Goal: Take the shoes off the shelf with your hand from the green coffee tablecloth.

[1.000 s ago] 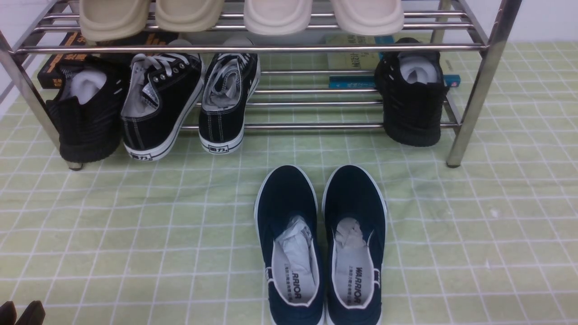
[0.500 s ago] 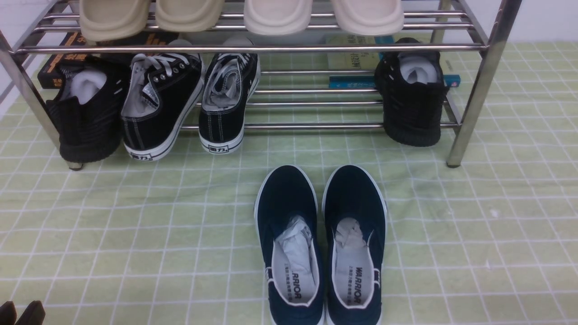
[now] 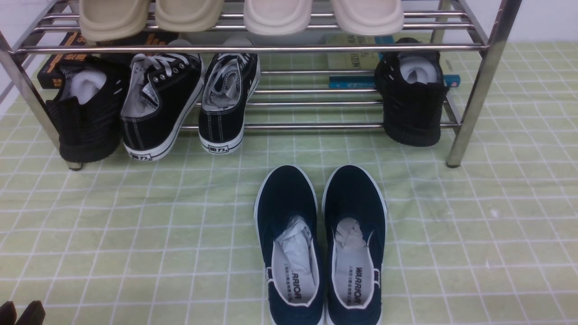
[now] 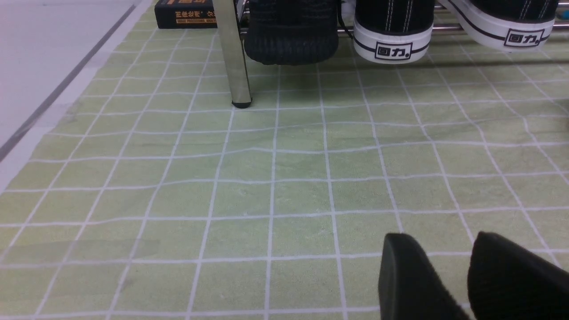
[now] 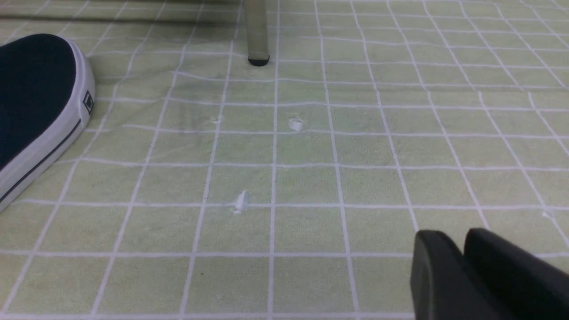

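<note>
The navy slip-on shoes (image 3: 289, 194) stand side by side on the green checked cloth (image 3: 158, 234), soles down, toes towards the metal shoe rack (image 3: 316, 48) and just in front of it, not on it; each has pale paper stuffed inside and lettering on its insole (WARRIOR, plain to read on the one to the right), while their heels run down to the near edge of the front view. The left gripper (image 4: 437, 240) hangs over the cloth, well apart from the shoes, its fingers parted by a modest gap with nothing between them; the right gripper (image 5: 453, 235) is also over the cloth, its fingertips close together with only a sliver between them and nothing in their hold (it shows in its own wrist view alone). On the rack's upper tier sit two beige clogs (image 3: 189, 13) and two paler clogs (image 3: 277, 16); below, towards the left, are a black knit shoe (image 3: 90, 122) and a pair of black lace-up sneakers (image 3: 156, 108), heels facing the camera; another black knit shoe (image 3: 413, 104) rests near the right end of that lower tier. Behind these, a dark book with orange lettering (image 3: 52, 72) lies at the left; a blue book (image 3: 352, 82) and a yellowish one (image 3: 352, 61) are towards the right, partly hidden by the bars and footwear.
</note>
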Motion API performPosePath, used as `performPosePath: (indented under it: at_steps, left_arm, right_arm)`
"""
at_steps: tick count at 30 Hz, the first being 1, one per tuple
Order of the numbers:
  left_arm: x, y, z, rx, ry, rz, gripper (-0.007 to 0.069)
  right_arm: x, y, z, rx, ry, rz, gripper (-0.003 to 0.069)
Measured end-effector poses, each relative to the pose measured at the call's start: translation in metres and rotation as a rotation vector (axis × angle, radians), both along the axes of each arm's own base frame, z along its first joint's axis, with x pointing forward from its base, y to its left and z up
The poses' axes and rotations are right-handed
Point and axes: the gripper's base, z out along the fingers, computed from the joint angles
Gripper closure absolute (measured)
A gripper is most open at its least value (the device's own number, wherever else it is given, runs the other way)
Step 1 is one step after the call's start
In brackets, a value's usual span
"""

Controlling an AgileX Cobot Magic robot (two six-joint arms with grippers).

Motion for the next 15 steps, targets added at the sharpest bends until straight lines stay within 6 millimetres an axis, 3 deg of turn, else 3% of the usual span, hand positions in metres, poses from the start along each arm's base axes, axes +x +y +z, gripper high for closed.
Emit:
performPosePath:
  at_steps: [15]
  left_arm:
    - [0.0000,0.0000,0.0000,0.000,0.000,0.000,0.0383]
  right_arm:
    - [0.0000,0.0000,0.0000,0.000,0.000,0.000,0.0526]
